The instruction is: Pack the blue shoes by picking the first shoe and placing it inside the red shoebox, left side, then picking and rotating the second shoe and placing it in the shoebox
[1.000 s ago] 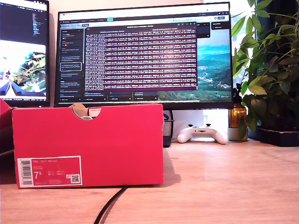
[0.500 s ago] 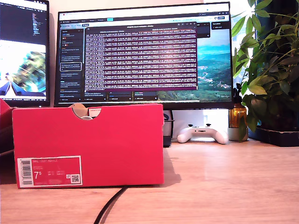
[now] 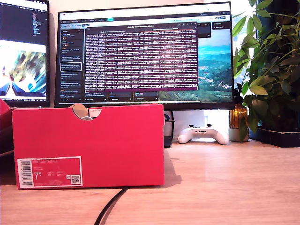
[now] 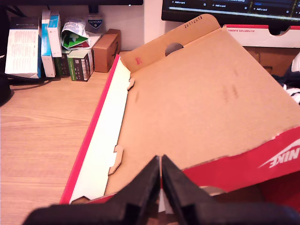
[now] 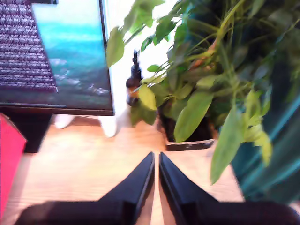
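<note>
Shoebox [image 4: 197,103] lies just ahead of and below my first gripper [image 4: 160,176], jaws together, empty; bare cardboard floor in sight, no shoe on it. Dark shoe edge [image 4: 293,77] beyond box, off to one side. Exterior view: box [image 3: 89,145] unmoved over last second; only monitor [image 3: 145,51] text changed. Packing apparently not begun. My second gripper [image 5: 156,171] closed, empty, over wooden desk [image 5: 84,159], plant [image 5: 206,84] ahead.

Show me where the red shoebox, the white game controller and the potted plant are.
red shoebox [image 3: 93,140]: exterior view, on its plain front wall.
white game controller [image 3: 203,134]: exterior view, on the middle of its body.
potted plant [image 3: 269,70]: exterior view, on its leaves.
</note>
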Motion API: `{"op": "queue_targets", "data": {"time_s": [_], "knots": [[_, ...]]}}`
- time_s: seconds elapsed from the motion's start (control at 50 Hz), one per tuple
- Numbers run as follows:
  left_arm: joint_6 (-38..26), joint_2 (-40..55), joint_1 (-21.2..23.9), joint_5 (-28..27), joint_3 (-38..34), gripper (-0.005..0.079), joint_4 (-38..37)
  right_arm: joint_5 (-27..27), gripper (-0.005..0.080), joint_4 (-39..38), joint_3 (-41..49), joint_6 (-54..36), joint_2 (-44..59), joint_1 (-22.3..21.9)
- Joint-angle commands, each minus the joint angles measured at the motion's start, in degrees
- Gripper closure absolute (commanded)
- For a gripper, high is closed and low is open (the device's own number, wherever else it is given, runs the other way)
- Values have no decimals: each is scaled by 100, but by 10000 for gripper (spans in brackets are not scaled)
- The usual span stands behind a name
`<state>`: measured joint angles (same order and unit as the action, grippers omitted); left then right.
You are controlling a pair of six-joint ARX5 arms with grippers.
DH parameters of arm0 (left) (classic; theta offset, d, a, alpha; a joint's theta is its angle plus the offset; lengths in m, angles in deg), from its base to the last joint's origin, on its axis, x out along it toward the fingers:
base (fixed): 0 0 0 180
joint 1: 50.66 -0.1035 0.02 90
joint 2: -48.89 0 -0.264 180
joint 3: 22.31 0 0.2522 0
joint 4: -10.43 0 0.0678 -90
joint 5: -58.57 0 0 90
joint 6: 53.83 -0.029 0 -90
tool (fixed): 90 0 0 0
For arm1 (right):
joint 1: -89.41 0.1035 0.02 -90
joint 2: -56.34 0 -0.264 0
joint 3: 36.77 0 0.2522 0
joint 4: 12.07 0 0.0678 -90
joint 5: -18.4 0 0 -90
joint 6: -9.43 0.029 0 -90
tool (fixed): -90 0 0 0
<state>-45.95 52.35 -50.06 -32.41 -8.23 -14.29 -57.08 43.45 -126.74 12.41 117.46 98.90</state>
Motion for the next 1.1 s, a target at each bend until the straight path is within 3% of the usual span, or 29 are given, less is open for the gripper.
{"op": "queue_targets", "data": {"time_s": [0.0,0.38,1.08], "knots": [[-42,24,-17,-17,-173,764,-92,-133,757,-245,205,15,-280,-105],[-44,24,-17,-17,-173,763,-92,-892,757,-925,1596,-7,-1086,-815],[-42,24,-17,-17,-173,764,-90,-1849,757,-3501,4719,-192,-2710,-1231]]}}
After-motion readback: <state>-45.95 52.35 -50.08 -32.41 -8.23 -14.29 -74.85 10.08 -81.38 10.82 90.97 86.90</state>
